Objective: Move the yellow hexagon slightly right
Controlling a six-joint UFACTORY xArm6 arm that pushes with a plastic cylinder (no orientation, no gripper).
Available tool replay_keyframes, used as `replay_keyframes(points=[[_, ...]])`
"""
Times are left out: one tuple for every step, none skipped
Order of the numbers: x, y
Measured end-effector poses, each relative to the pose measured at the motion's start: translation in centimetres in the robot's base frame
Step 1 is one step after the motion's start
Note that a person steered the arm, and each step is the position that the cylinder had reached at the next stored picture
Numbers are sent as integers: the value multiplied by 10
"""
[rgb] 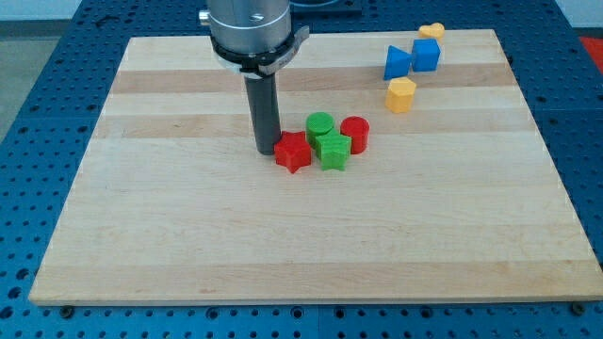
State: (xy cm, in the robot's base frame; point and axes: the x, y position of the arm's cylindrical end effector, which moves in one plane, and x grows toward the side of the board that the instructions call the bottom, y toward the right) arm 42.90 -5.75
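Observation:
The yellow hexagon sits on the wooden board toward the view's upper right, just below a blue triangle block and a blue cube. My tip is far to its left, near the board's middle, touching or almost touching the left side of a red star block. The rod stands upright under the arm's round head.
A green star-like block, a green cylinder and a red cylinder cluster right of the red star. A second yellow block lies by the board's top edge. Blue perforated table surrounds the board.

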Motion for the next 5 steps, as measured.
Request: replay_keyframes(points=[[0,-1],[-22,-55],[-82,-66],[-142,-35],[-150,25]])
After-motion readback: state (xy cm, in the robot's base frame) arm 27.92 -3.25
